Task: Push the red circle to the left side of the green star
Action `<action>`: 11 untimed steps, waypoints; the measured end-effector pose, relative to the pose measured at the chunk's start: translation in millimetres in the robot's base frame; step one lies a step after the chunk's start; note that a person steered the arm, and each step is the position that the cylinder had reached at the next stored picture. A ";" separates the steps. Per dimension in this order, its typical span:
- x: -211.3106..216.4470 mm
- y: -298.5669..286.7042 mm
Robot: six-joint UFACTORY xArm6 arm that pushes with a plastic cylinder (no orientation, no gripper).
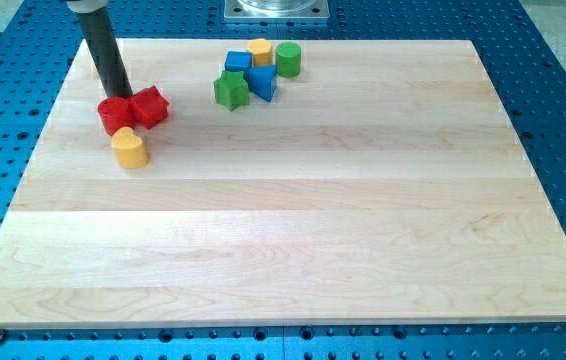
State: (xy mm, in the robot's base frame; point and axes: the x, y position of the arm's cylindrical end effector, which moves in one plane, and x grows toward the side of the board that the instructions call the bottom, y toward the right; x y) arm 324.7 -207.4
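My tip (123,95) is set at the top edge of the red circle (115,115), near the board's (293,240) left edge; no jaws are fitted. A red block (150,106) touches the circle's right. The yellow block (130,148) lies below. The green star (230,89) is found rightward, its left side open.

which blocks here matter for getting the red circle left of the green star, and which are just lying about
In the job:
red circle
green star
my tip, touching the red circle's upper edge

Lying about:
red star
yellow block
blue cube
blue block
yellow hexagon
green cylinder
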 end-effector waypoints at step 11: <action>80.6 109.6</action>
